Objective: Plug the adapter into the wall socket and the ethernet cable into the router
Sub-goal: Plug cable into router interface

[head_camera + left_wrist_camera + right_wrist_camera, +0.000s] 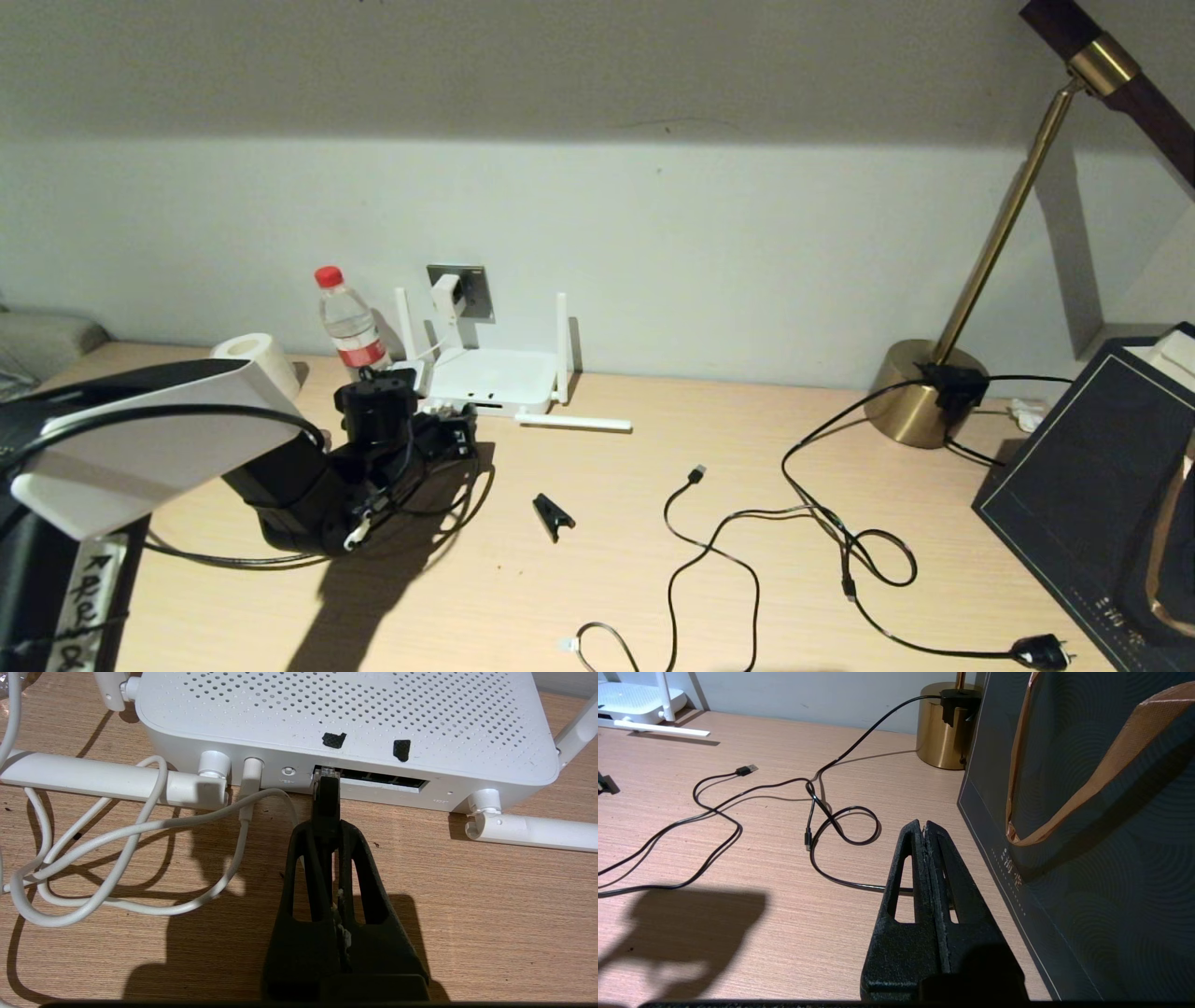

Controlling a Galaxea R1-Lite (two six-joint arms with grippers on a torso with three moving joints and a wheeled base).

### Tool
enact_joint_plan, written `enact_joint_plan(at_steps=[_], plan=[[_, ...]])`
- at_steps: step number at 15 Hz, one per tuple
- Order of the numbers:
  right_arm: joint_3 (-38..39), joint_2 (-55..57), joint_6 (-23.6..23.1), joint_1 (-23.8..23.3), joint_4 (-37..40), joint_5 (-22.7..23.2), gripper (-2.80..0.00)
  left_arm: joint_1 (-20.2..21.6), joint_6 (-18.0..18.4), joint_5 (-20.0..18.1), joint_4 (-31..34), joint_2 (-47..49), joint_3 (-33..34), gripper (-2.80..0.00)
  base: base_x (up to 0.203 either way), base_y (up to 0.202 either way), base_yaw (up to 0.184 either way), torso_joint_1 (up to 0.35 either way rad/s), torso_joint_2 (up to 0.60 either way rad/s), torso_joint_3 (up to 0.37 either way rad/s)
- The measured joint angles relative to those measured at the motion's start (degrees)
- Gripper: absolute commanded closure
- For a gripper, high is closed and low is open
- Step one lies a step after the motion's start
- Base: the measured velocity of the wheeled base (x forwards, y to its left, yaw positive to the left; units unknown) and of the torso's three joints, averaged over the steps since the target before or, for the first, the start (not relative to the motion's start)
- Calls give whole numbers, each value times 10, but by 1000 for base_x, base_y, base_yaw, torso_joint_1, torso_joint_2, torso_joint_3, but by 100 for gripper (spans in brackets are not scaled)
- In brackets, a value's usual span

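Note:
The white router (490, 378) (345, 714) lies against the wall with two antennas up and two flat on the desk. My left gripper (325, 828) (457, 437) is shut on the black ethernet cable (325, 800) just behind its connector. The clear tip (325, 771) sits at the mouth of the leftmost dark port; how deep it is I cannot tell. The white adapter (446, 297) sits in the grey wall socket (471, 289), and its thin white cord (140, 835) loops to the router. My right gripper (924, 823) is shut and empty, low beside a dark bag.
A water bottle (350, 327) and tissue roll (252, 359) stand left of the router. A black clip (553, 515), a thin USB cable (695, 474) and the lamp cord with its plug (1041, 651) lie mid-desk. A brass lamp base (920, 401) and the dark bag (1092, 485) stand at the right.

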Motion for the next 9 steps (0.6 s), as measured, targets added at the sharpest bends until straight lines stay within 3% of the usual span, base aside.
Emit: enact_joint_plan(at_steps=[9], plan=[[0,0,0,0,0,0,0,5,2,-9,6,4,-16,0,0,0,0,0,0,0]])
